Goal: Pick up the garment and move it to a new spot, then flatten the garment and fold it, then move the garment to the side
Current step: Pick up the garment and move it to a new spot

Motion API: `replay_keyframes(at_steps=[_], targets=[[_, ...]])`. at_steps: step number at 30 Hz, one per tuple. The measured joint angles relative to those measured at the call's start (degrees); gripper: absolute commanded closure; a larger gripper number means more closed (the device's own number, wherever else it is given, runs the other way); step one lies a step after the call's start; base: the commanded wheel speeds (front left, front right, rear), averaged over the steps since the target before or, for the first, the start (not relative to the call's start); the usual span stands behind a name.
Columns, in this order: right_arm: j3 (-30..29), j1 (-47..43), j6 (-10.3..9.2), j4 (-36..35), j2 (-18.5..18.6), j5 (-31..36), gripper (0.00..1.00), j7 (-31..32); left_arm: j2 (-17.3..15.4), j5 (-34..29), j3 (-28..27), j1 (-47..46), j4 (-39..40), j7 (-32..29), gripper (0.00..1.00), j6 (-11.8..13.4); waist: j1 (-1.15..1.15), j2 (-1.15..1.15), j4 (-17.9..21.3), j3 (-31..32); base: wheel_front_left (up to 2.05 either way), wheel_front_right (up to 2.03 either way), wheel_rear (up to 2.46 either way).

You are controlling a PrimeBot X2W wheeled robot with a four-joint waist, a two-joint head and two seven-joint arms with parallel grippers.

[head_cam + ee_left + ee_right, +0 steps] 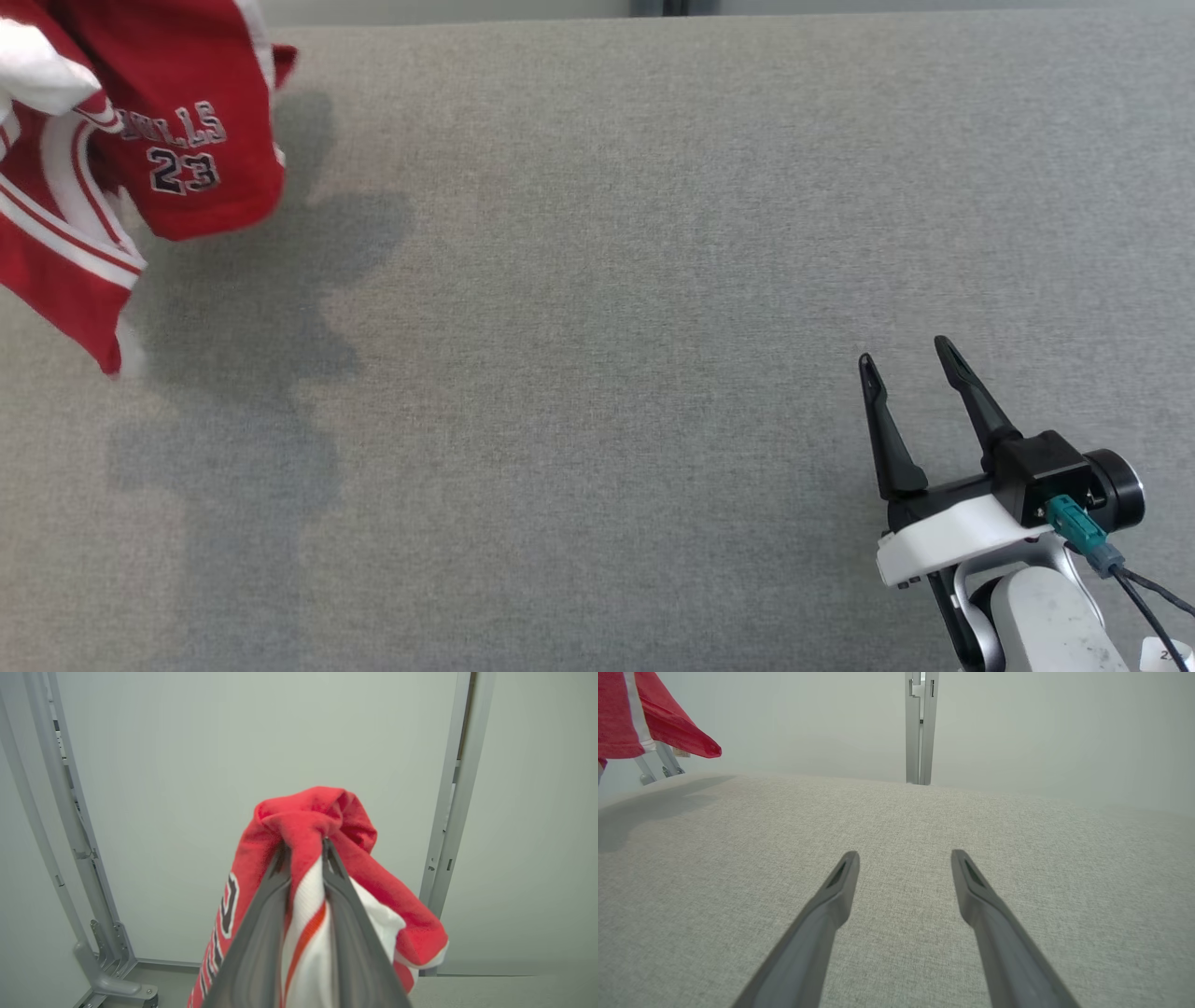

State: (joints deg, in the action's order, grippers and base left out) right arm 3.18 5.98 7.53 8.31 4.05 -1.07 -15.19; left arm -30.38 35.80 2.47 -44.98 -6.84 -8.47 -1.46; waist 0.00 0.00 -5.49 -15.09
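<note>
The garment [177,159] is a red jersey with white stripes and the number 23. It hangs in the air at the far left of the head view, above the grey table [616,308], and casts a shadow on it. In the left wrist view my left gripper [306,844] is shut on a bunched fold of the garment [322,812], and red and white cloth drapes down both sides of the fingers. My right gripper [907,359] stands open at the lower right, low over the table, with nothing between its fingers [840,882]. A corner of the garment [658,723] shows at the right wrist view's upper left.
The grey fabric table top [896,826] stretches wide between the two grippers. Pale walls and grey metal frame posts [920,728] stand behind the far edge. A metal bracket foot [117,984] sits at the back left.
</note>
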Motion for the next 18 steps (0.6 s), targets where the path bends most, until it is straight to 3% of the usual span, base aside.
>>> replay_keyframes(at_steps=[6, 10, 13, 18], targets=[[-0.5, -0.5, 0.00, 0.0, -0.7, -0.7, 0.00, 0.0, -0.9, 4.4, 0.0, 4.8, 22.5, -10.7, 1.00, 3.5, 0.00, 0.00, 3.3, 1.9, 0.00, 0.00, 0.00], [-0.3, -0.6, 0.00, 0.0, -1.0, -1.0, 0.00, 0.0, 0.7, 9.0, 2.6, 5.9, 32.4, -16.0, 1.00, 4.2, 0.00, 0.00, 6.0, 2.1, 0.00, 0.00, 0.00], [0.0, -0.5, 0.01, 0.1, -1.1, -1.4, 0.00, 0.0, 4.1, 16.1, 6.0, 6.6, 37.5, -20.0, 1.00, 4.3, 0.00, 0.00, 8.1, 2.1, 0.00, 0.00, 0.00], [0.3, 0.4, 0.00, 0.1, -1.2, -3.1, 0.00, 0.0, 6.5, 20.1, 10.7, 7.0, 39.8, -23.2, 1.00, 4.4, 0.00, 0.00, 12.0, 1.8, 0.00, 0.00, 0.00]])
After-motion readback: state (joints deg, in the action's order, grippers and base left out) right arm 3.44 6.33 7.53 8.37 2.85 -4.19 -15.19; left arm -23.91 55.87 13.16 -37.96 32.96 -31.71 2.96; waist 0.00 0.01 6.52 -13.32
